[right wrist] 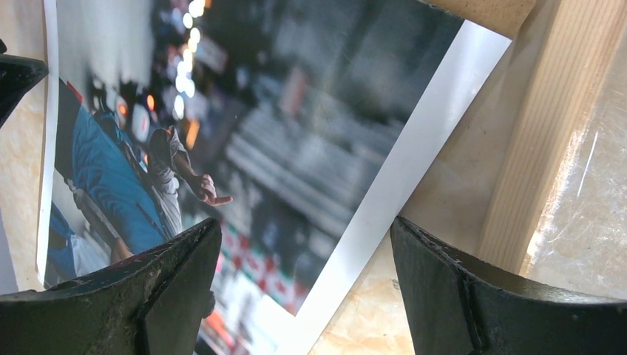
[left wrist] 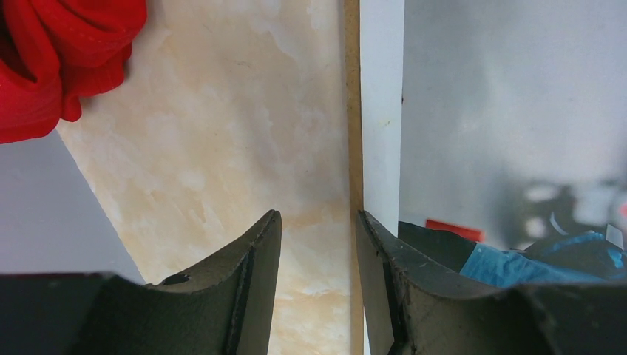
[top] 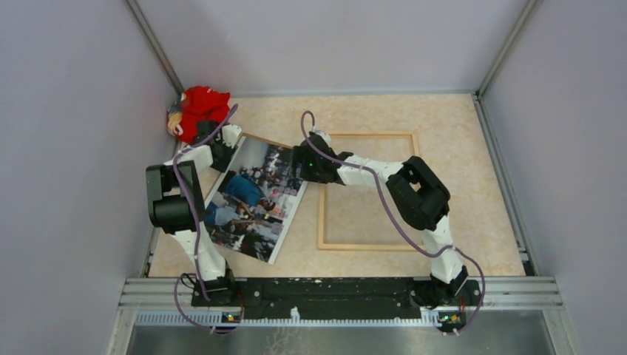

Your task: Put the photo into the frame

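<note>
1. large rectangular glossy photo [top: 253, 198] of a crowd, white-bordered, lies tilted on the beige marbled table [top: 462, 185], just left of the thin light-wood frame [top: 370, 247], over brown cardboard [left wrist: 353, 111].
2. left gripper [left wrist: 318, 218]: jaws part-spread astride the photo edge near a red cloth [top: 203, 103]; contact unclear.
3. right gripper [right wrist: 304, 225]: jaws wide apart, empty, over the photo border.

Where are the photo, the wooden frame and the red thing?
the photo [top: 255, 196]: top view, middle of the print.
the frame [top: 362, 246]: top view, its near wooden rail.
the red thing [top: 205, 103]: top view, its red cloth.
</note>
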You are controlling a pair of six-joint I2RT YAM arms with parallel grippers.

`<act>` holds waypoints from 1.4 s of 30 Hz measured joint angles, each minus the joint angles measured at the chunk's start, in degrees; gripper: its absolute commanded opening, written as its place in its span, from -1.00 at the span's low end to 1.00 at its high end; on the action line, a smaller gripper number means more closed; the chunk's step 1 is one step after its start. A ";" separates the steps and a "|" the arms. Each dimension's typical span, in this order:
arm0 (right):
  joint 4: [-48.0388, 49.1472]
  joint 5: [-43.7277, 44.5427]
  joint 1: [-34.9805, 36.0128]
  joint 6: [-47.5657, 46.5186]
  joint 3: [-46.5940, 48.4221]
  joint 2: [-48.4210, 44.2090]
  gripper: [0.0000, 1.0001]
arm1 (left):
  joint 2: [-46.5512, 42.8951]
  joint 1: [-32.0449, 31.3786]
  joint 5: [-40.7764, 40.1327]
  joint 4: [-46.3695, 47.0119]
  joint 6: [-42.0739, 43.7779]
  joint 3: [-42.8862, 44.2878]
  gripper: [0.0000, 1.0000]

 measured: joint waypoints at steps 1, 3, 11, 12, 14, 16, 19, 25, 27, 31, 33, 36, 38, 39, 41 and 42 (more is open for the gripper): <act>0.04 0.00 0.00 -0.04 -0.02 0.00 0.68 | 0.00 -0.04 -0.07 0.04 0.09 -0.04 -0.01; 0.68 -0.02 0.00 0.00 -0.46 -0.13 0.68 | 0.00 -0.13 -0.20 0.04 0.17 -0.04 -0.01; 2.82 -0.39 0.00 0.96 -2.27 -1.33 0.68 | 0.00 -0.20 -0.39 0.35 0.46 -0.26 -0.01; 2.82 -0.39 0.00 0.98 -2.29 -1.51 0.69 | 0.00 -0.20 -0.39 0.35 0.50 -0.26 -0.01; 2.67 -0.48 0.00 0.98 -2.32 -1.88 0.69 | 0.00 -0.20 -0.42 0.37 0.50 -0.26 -0.02; 2.32 -0.50 0.00 0.96 -2.25 -2.29 0.69 | 0.02 -0.20 -0.46 0.37 0.50 -0.26 -0.01; 0.50 -0.50 0.15 0.87 -1.14 -2.40 0.69 | 0.07 -0.24 -0.61 0.44 0.50 -0.26 -0.01; -1.22 -1.16 1.42 0.70 2.71 -2.40 0.69 | 0.15 -0.26 -0.63 0.48 0.50 -0.28 -0.01; -2.73 -1.18 1.68 0.35 4.35 -2.40 0.69 | 0.17 -0.31 -0.74 0.48 0.50 -0.26 -0.01; -0.81 -1.88 1.77 -0.02 4.55 -2.56 0.70 | 0.20 -0.37 -0.92 0.48 0.50 -0.26 -0.01; 2.45 -3.17 1.73 0.50 1.62 -3.52 0.71 | 0.20 -0.44 -1.03 0.46 0.50 -0.26 -0.01; 9.38 -6.95 1.03 3.48 -4.35 -5.42 0.71 | 0.20 -0.48 -1.16 0.48 0.50 -0.26 -0.01; 16.57 -10.27 0.33 7.26 -9.03 -6.51 0.71 | 0.20 -0.50 -1.22 0.46 0.50 -0.26 -0.01; 19.39 -11.47 -0.04 9.05 -10.71 -6.84 0.71 | 0.20 -0.50 -1.25 0.48 0.50 -0.26 -0.01; 25.64 -13.84 -0.96 12.79 -13.99 -7.32 0.71 | 0.20 -0.50 -1.25 0.48 0.50 -0.26 -0.01; 28.33 -14.84 -1.31 14.47 -15.06 -7.39 0.71 | 0.20 -0.52 -1.25 0.46 0.50 -0.26 -0.01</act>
